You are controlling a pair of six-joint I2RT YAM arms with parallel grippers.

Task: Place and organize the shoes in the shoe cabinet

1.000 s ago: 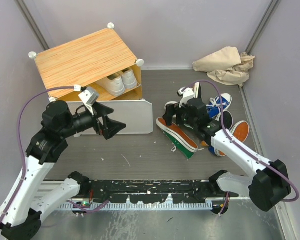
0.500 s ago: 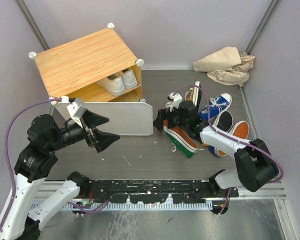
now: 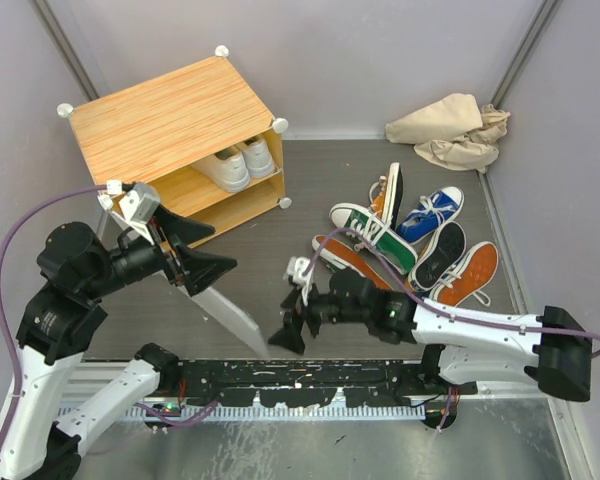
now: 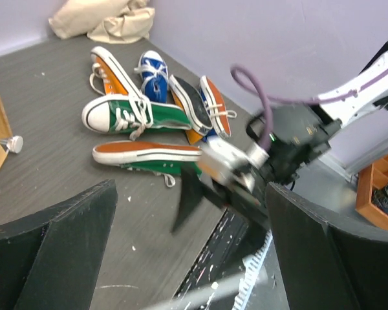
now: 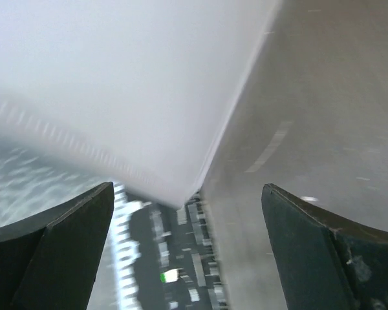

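- Green canvas lies straight ahead of the left gripper [image 3: 220,250], whose fingers [image 4: 52,245] are spread wide with nothing between them.
- Beyond those fingers the green shoe [image 4: 132,113] stands on its sole, its long axis across the gripper's line of sight and its white toe cap to the gripper's left.
- Just nearer to that gripper, a second green shoe [image 4: 149,154] lies on its side, parallel to the first, with its orange sole turned up and away from the gripper.
- Farther ahead we see the blue shoe [image 4: 152,71], its long axis running away from the gripper and its toe toward the beige cloth [image 3: 450,128].
- An orange shoe [image 4: 107,64] lies on its side beside the blue one.
- To their right, a dark-soled shoe [image 4: 187,97] and an orange-soled shoe [image 4: 216,106] lie sole-up, side by side and parallel.
- The right gripper [image 3: 288,320] sits between the left gripper and the shoes. Its fingers [image 5: 58,252] are parted and hold nothing.
- Close in front of it we see the pale door panel [image 3: 225,312], tilted and blurred. We cannot tell whether either gripper touches it.
- Behind the left gripper stands the shoe cabinet [image 3: 160,115]. A white pair [image 3: 235,165] sits on its shelf, long axes running back to front.
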